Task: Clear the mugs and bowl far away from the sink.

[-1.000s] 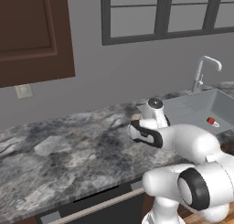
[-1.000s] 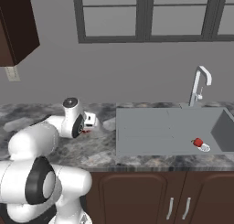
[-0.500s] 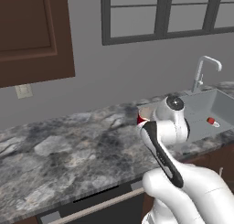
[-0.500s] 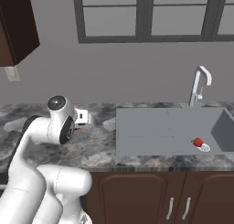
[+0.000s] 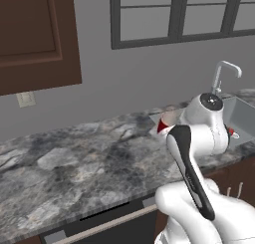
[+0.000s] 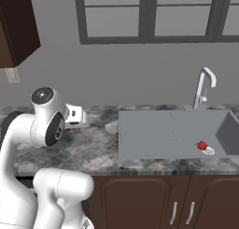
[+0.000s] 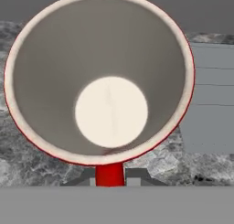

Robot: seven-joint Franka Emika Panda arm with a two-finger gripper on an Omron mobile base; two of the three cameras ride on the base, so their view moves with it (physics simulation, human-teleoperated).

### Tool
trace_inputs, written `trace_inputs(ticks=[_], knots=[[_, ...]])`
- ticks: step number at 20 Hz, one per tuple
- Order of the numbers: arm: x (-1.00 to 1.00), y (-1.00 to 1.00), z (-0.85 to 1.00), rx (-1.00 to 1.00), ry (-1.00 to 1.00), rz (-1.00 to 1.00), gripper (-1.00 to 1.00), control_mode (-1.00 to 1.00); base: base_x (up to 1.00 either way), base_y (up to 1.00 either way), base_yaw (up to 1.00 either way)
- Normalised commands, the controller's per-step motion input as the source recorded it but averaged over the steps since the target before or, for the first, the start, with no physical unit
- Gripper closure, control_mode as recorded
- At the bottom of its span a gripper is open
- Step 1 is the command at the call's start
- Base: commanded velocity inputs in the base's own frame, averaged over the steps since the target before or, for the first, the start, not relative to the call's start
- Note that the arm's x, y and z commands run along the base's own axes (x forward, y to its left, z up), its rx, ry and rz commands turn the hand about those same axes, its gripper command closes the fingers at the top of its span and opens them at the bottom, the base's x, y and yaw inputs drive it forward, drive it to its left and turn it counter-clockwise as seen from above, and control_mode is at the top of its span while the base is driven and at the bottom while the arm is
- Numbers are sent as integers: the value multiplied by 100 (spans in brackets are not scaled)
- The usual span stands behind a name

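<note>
Left to right. Counter (image 5: pixel 74 163): dark marbled stone stretching left, well away from the basin, and likely the intended set-down area, since the task wants the crockery far from the sink.

Red mug (image 7: pixel 100 81): carried just left of the sink, above the counter; the hand view looks straight down its pale interior, so it appears upright. In the left base view a red sliver (image 5: pixel 163 126) shows beside the arm.

Gripper (image 7: pixel 109 175): jaws drawn narrow, pinching the mug's handle, which seems to explain the rim looming before the camera.

Sink (image 6: pixel 172 132): grey, faucet (image 6: pixel 204 85) at its far edge.

Second red object (image 6: pixel 202 145): lying in the basin's right part, beside something pale; too small to identify.
</note>
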Motion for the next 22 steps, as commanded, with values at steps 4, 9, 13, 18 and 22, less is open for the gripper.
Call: trace_inputs(ticks=[4, 9, 13, 18, 22], knots=[[-26, -8, 64, 8, 31, -2, 100, -100, 0, 0, 0], [-44, 0, 6, 1, 14, 0, 100, -100, 0, 0, 0], [-49, 0, 5, -7, 0, 0, 100, -100, 0, 0, 0], [-38, 0, 14, -3, -1, -4, 100, -100, 0, 0, 0], [-16, -1, 33, 0, -2, 0, 100, -100, 0, 0, 0]])
